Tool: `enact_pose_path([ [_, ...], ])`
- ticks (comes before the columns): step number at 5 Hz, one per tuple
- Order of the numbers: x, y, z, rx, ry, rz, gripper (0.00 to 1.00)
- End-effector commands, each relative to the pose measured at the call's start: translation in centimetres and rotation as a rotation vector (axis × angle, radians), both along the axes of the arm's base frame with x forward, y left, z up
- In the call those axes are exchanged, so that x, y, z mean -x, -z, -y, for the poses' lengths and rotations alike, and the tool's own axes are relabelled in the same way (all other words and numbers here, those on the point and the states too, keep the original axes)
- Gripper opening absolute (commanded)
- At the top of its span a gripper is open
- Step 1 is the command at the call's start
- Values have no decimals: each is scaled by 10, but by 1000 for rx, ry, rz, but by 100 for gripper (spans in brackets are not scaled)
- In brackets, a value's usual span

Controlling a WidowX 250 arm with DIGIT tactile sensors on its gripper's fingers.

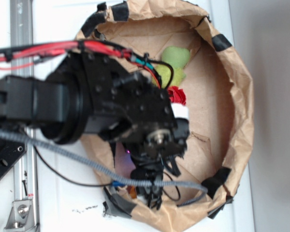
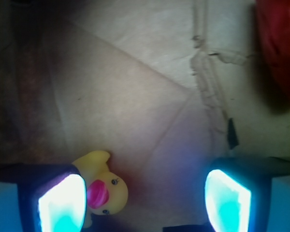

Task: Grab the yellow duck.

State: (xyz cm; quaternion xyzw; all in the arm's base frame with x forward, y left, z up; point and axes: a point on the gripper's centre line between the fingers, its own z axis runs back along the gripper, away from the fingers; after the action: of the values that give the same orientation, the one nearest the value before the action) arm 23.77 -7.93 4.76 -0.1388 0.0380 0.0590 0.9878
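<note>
Hovering low over the brown paper floor (image 2: 150, 96) of the paper-walled bin (image 1: 239, 121), the WidowX gripper (image 2: 144, 203) stands with its jaws wide and empty. The yellow duck (image 2: 104, 186) sits at seven o'clock in the wrist view, touching the left pad (image 2: 63, 203). The approach looks nearly done; closing should follow a small shift toward the duck.

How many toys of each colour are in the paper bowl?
Yellow: 1, the tiny glossy yellow rubber duck beside one finger of the open pincer.
Green: 2, the fuzzy lime-green plush toy and the smooth pale-green one touching it.
Red: 1, the crumpled red thing; too blurred to say what it is.
Total: 4 that can be seen in the brown paper bowl; the arm hides part of it.
</note>
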Motion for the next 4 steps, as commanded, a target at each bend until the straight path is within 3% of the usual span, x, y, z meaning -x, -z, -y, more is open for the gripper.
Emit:
enact_pose_path([
  [1, 13, 23, 24, -51, 119, -13, 100],
  [2, 24, 37, 22, -105, 159, -53, 100],
  [3, 26, 27, 3, -188, 142, -71, 0],
  [4, 22, -6, -26, -198, 76, -20, 0],
])
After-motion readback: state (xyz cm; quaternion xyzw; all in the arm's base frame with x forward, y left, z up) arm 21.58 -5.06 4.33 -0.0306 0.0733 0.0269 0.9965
